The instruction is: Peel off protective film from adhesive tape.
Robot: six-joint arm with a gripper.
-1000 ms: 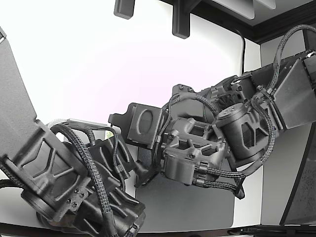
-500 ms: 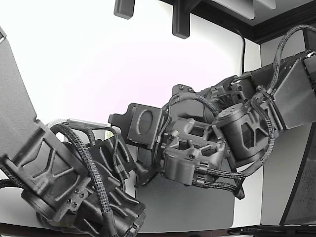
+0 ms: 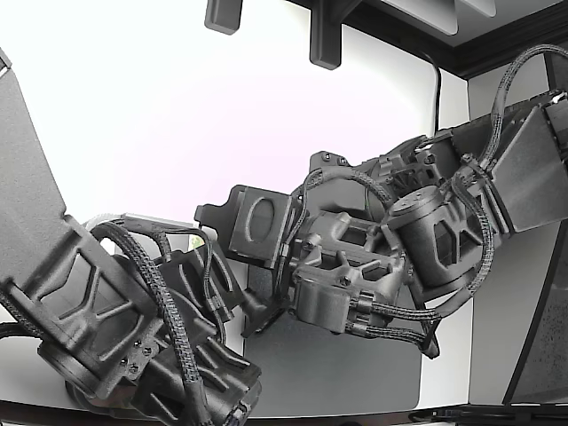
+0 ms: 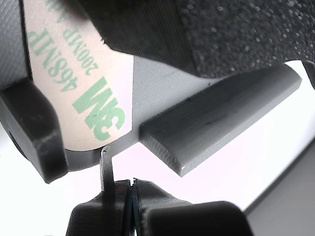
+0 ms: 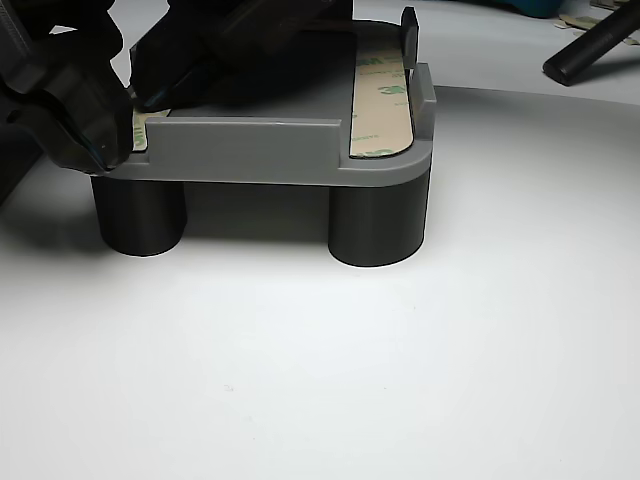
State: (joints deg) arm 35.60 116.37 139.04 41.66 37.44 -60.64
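Film (image 4: 88, 93) printed with green 3M lettering is lying on the grey fixture (image 5: 300, 150); we are pressing our gripper (image 4: 132, 187) shut at the film's edge.

The fixture (image 5: 280, 150) stands on two round legs (image 5: 378, 225) on the tabletop (image 5: 400, 370). A tape strip (image 5: 382, 105) lies on its top at the other view's right; my end effector (image 5: 90, 95) sits over the left corner, where another strip (image 4: 83, 83) lies.
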